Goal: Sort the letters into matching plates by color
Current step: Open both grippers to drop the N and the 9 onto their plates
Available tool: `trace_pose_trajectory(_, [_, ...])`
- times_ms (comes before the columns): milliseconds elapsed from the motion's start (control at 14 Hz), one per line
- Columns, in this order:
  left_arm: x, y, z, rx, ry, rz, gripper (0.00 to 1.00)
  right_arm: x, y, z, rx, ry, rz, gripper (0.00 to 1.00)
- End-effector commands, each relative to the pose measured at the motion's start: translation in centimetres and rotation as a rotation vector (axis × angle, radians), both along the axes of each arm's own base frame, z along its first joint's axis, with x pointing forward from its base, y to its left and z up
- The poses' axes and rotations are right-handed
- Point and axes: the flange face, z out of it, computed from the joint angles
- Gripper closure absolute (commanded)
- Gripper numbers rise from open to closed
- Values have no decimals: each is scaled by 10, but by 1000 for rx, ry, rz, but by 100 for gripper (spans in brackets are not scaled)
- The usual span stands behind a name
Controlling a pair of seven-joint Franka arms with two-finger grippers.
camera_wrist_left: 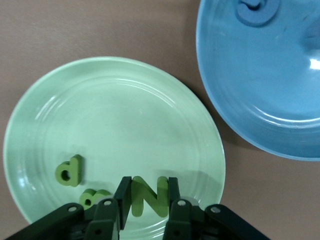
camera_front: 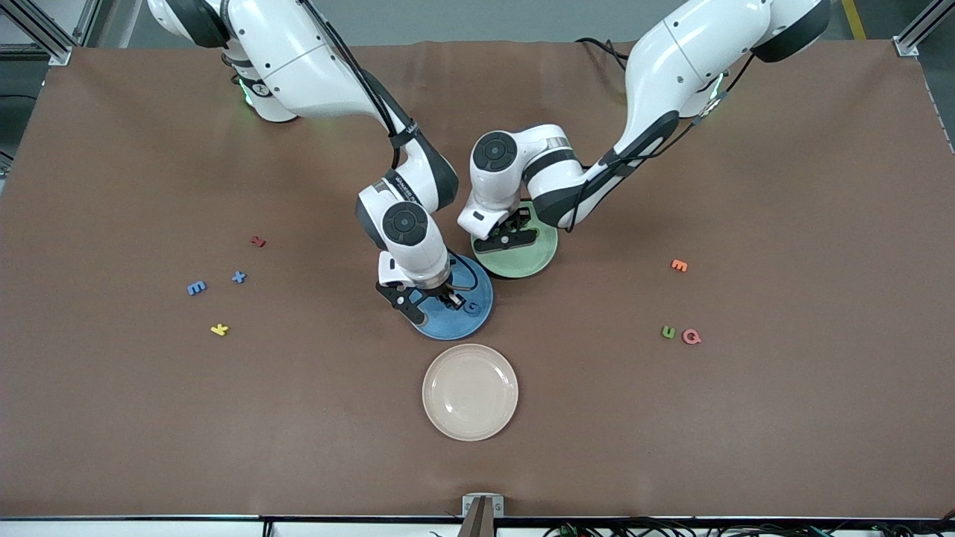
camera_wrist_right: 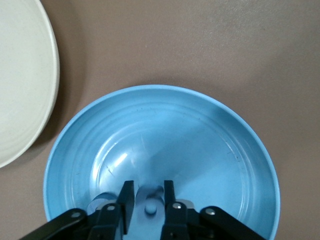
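End effector (camera_wrist_left: 146, 197) gripping green N (camera_wrist_left: 148, 196), green plate (camera_wrist_left: 150, 110)

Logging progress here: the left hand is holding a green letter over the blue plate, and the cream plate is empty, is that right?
Not quite. The left hand holds the green letter N over the green plate, not the blue plate; the left wrist view shows it. The cream plate is indeed empty.
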Motion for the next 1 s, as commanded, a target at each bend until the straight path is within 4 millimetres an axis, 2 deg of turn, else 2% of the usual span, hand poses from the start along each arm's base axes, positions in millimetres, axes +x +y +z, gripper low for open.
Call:
trace_pose_trajectory(0, [3,-5,-4,1,12,16,76,5,5,3,-1,-13,-16,0])
trace_pose_trajectory(71, [3,-5,-5,2,12,12,64,5,5,5,1,-15,-15,0])
trace_pose_trajectory(214, [5,-4,-2,0,6,3,29,5,5,6,0,-16,-14,0])
trace_pose_trajectory(429, [13,5,1,2,2,-2,3,7,3,10,-3,-22,-7,0])
trace_pose_trajectory(714, [44,37,18,-17,-4,-47,1,14,-25,27,-65,26,58,0])
trace_pose_trajectory(857, [62,61,28,-36,2,-72,1,15,-51,41,-88,61,95,0])
trace_pose_trajectory(929, [68,74,31,-45,9,-87,1,15,-73,51,-97,59,119,0])
